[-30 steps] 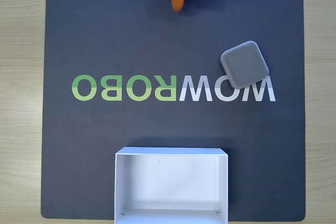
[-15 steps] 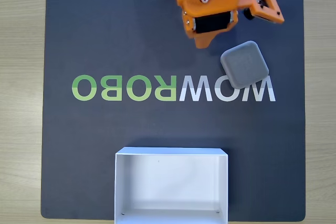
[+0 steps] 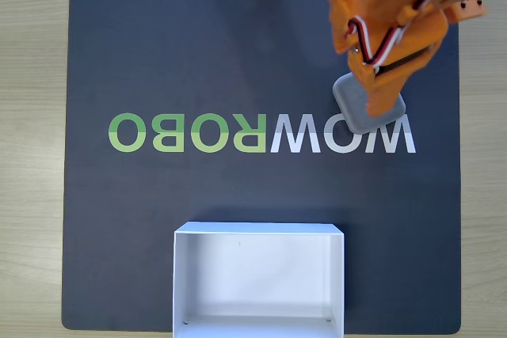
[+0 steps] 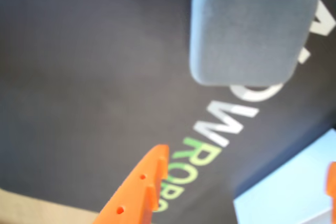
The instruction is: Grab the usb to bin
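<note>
Grey and matte, the usb (image 3: 358, 108) lies flat on the dark mat (image 3: 158, 53), on the white lettering (image 3: 317, 134), well apart from the bin (image 3: 259, 229) at the mat's near edge. We judge we are in the approach, nothing gripped. In the fixed view our orange arm (image 3: 388, 13) reaches over the block, covering part of it. In the wrist view the gripper (image 4: 247, 187) is spread wide and empty; next it must descend and straddle the block.
</note>
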You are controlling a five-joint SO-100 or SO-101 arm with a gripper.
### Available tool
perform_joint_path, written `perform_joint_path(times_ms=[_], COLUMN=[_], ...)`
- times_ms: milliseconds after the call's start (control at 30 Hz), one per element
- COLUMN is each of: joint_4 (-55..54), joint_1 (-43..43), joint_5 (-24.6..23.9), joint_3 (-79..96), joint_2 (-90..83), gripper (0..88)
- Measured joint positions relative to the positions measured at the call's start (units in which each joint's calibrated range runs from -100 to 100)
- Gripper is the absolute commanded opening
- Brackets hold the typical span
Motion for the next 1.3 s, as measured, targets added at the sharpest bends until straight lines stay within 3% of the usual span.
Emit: perform_joint_path(times_ms=[200,1300], joint_4=[4.14,-9.22], joint_1=[-2.3,-5.75], joint_5=[3.2,3.51], joint_3=[-0.09,-1.36], joint_2=[3.89,23.96], gripper=[52.5,52.3])
